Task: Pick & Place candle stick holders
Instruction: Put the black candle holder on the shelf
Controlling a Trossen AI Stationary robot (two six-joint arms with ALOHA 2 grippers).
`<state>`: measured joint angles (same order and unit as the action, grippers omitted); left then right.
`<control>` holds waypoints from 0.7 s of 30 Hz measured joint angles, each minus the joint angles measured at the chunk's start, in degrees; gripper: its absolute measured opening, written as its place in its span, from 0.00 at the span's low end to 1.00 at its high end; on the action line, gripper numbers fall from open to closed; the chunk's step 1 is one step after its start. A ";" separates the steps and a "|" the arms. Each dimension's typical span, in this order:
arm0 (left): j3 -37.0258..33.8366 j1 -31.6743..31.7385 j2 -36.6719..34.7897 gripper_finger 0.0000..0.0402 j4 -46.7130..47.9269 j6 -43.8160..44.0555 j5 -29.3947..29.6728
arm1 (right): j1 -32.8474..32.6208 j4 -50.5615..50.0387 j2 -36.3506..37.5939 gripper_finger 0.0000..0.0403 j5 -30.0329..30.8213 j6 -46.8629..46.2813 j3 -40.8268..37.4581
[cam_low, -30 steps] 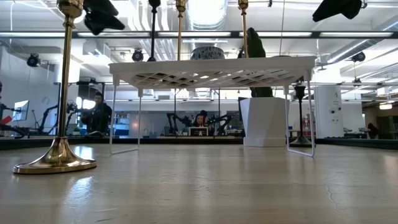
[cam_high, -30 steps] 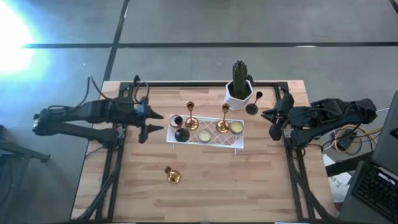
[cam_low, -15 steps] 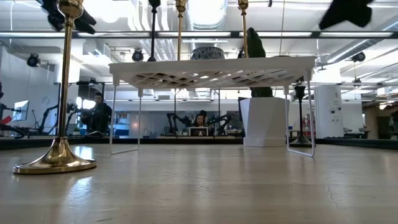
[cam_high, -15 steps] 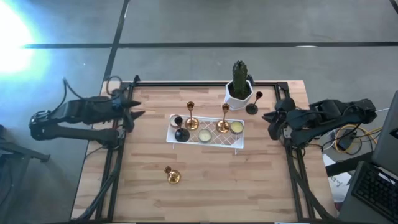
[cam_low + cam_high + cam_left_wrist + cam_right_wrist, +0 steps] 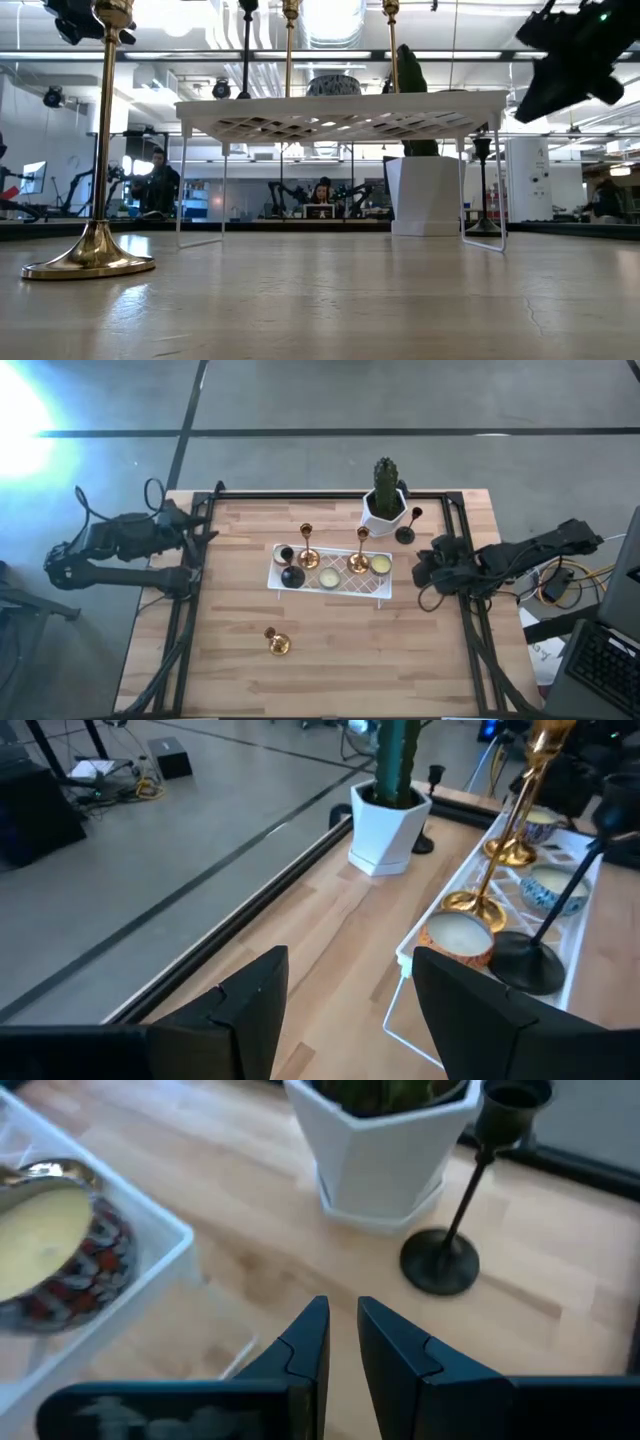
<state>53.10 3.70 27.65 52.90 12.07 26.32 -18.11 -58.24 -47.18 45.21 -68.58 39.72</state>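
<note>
Five slim-stemmed candle stick holders all stand upright: two gold ones (image 5: pixel 308 547) (image 5: pixel 359 551) and a black one (image 5: pixel 291 571) on the white rack, another black one (image 5: pixel 406 530) beside the cactus pot, a third gold one (image 5: pixel 276 641) alone on the table.

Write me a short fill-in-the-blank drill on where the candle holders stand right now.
1. The black holder on the bare table stands beside the white pot holding a ____.
2. The number of gold holders standing on the white rack is ____.
3. The gold holder off the rack stands on the wooden ____.

Missing words: cactus; two; table
</note>
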 joint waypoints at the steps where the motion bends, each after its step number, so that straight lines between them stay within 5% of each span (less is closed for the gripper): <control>1: -0.02 0.00 0.11 0.55 0.06 -0.05 0.36 | 0.00 2.00 -0.25 0.13 1.57 0.52 -1.36; 8: -0.02 0.00 0.14 0.55 -0.04 -0.06 0.64 | 1.56 5.24 -0.51 0.15 7.50 -4.15 -8.49; 13: -0.02 0.00 0.16 0.55 -0.09 -0.17 0.63 | 1.88 10.69 -0.45 0.26 8.22 -8.09 -13.67; 21: -0.07 0.00 0.16 0.55 -0.15 -3.64 1.81 | 3.70 29.10 -0.62 0.46 20.08 3.26 -23.06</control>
<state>53.04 3.70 27.81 52.75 8.42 28.13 -14.41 -29.14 -47.79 65.29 -65.33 16.67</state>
